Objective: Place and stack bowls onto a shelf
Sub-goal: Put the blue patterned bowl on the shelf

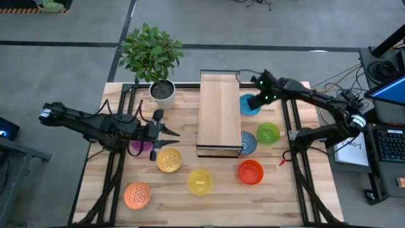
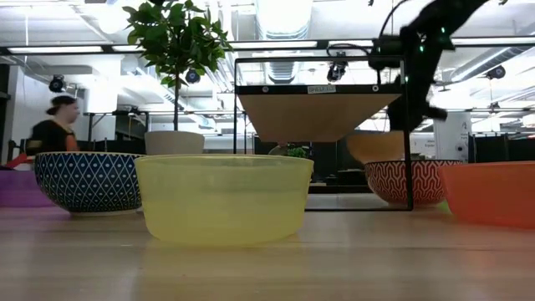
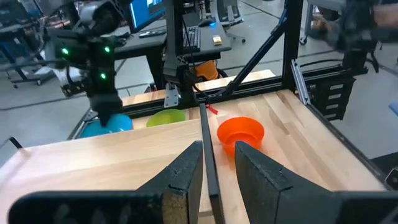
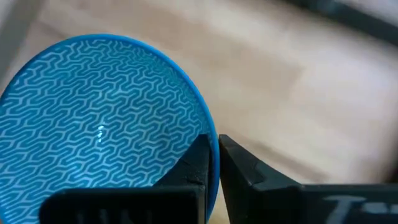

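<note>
From above, the right gripper (image 1: 256, 101) pinches the rim of the light blue bowl (image 1: 249, 106) just beside the shelf (image 1: 219, 113), on its side away from the plant (image 1: 152, 54). The shelf top is bare. The green bowl (image 1: 267, 133) and the blue-white bowl (image 1: 249, 142) sit on that same side of the shelf, the red bowl (image 1: 250, 171) and yellow bowl (image 1: 200, 181) beyond its near end. The left gripper (image 1: 166, 132) hangs on the plant side of the shelf, its fingers a little apart and empty, with the purple bowl (image 1: 137, 146), amber bowl (image 1: 169, 159) and orange patterned bowl (image 1: 137, 195) close by.

At table height, the yellow bowl (image 2: 223, 196) fills the foreground and the shelf (image 2: 319, 113) stands raised on its thin dark frame; a person (image 2: 55, 125) stands in the room behind.

The left wrist camera looks past its slightly parted fingers (image 3: 183, 180) across the shelf's pale planks (image 3: 112, 155) to the red bowl (image 3: 240, 132).

The right wrist camera shows the fingers (image 4: 198, 163) closed on the patterned bowl's edge (image 4: 208, 134).

The step in hand appears to be the first placement: the bowl is gripped but not yet on the shelf. The next move likely calls for lifting it clear of the shelf's edge, carrying it over the planks and setting it down level.
</note>
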{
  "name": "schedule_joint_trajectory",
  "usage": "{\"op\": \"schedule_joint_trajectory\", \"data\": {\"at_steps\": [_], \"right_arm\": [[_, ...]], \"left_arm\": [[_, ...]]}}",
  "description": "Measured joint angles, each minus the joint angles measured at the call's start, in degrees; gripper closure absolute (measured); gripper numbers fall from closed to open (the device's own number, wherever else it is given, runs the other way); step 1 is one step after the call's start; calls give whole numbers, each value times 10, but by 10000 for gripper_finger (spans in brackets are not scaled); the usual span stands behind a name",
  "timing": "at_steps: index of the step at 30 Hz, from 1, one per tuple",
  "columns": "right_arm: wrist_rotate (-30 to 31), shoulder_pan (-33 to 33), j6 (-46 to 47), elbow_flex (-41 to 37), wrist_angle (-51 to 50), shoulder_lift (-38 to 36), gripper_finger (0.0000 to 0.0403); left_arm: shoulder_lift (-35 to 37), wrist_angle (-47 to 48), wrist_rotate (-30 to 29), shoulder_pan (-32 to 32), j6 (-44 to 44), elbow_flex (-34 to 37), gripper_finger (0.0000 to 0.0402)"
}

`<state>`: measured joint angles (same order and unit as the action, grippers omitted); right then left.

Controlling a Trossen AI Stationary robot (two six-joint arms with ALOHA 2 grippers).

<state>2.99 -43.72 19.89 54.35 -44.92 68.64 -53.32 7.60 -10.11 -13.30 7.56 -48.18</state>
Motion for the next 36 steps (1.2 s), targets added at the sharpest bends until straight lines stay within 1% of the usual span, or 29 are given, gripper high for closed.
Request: {"op": "schedule_joint_trajectory", "data": {"at_steps": [2, 5, 9, 13, 14, 17, 20, 26, 31, 36], "right_arm": [[29, -9, -12, 42, -36, 1, 389], [45, -18, -26, 104, -61, 2, 389], [45, -23, -35, 183, -88, 2, 390], [43, -24, -40, 247, -103, 2, 390], [35, -24, -39, 259, -102, 2, 390], [-17, -24, -30, 283, -92, 4, 390], [-62, -23, -18, 290, -72, 15, 390], [-149, -23, 8, 293, -22, 75, 390], [-182, -23, 14, 319, -21, 149, 390], [-183, -19, 16, 353, -24, 209, 390]], "left_arm": [[0, 9, 0, 0, 10, 0, 325], [0, 18, -9, 0, 11, 0, 325], [0, 36, -35, 0, 6, 0, 325], [0, 39, -37, 0, 4, 0, 325], [0, 38, -37, 0, 4, 0, 325], [0, 38, -42, 0, 9, 0, 325], [0, 34, -58, 0, 22, 0, 325], [2, 30, -117, 0, 41, 0, 325], [5, 31, -167, 0, 44, 0, 325], [7, 35, -223, 0, 54, 0, 325]]}}
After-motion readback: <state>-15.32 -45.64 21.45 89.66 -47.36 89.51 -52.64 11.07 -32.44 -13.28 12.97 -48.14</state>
